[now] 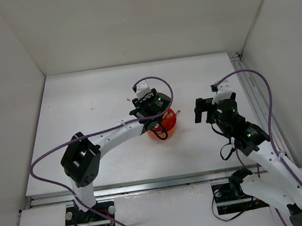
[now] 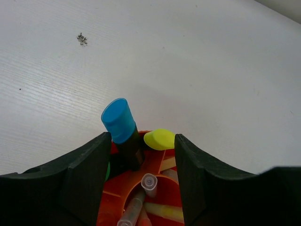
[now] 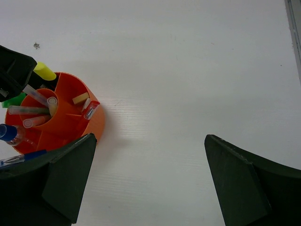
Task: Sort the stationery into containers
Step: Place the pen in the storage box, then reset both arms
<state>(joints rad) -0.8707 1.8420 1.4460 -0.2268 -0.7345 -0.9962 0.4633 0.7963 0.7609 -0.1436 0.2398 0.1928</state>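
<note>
The left gripper hangs over the round, low orange plastic tub, its jaws parted and gripping nothing; the black highlighter with a glossy blue cap stands tilted in an outer compartment between them, beside a yellow-capped highlighter; a sideways lift could catch that smooth cap and flick it out, or drag the light tub across the slick white table; the right gripper is spread wide over bare table, well apart

A white table bears the orange tub.
</note>
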